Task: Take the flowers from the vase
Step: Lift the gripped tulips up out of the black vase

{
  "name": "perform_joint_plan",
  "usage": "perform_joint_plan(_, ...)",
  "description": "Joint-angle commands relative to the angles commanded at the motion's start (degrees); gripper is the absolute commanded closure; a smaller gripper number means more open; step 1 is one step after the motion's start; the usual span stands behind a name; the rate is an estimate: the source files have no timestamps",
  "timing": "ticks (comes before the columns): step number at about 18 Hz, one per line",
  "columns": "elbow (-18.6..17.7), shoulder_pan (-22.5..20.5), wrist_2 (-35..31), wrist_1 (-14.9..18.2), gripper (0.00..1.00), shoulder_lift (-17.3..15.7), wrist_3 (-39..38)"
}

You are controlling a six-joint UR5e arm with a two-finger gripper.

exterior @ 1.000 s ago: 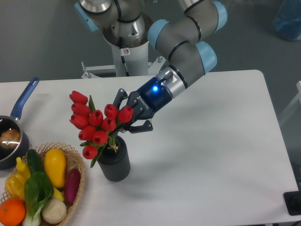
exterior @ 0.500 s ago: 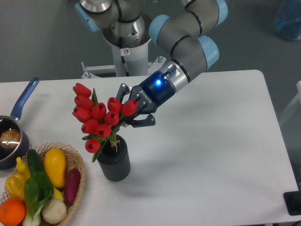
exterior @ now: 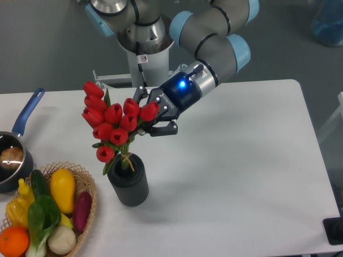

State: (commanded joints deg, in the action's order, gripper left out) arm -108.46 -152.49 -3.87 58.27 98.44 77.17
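Fingers of the gripper reach in from the right and close around the flowers, on the right side of the bunch just under the red buds; whether they press on stems or on the buds themselves is hard to make out, since the blooms cover the contact. One black finger shows below the rightmost bud, the other above it. A blue light glows on the gripper's body, and the grey arm runs up and to the right behind it.

Red closed tulip buds lean up and to the left, with green leaves beneath. Their tied stems run down into the mouth of the vase, so the lower ends are inside it. It is dark, ribbed and upright, and stands on the white worktop directly below the bunch.

Left of the vase, near it, a wicker basket holds coloured vegetables: a yellow one, a purple one, green leaves and an orange piece at the bottom corner. Farther left, at the frame edge, sits a dark pot with a blue handle pointing up and right.
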Motion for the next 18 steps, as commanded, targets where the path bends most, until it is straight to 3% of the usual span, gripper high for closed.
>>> perform_joint_plan(18,2.28,-3.08,5.54,0.00,0.76,-2.02,-7.03)
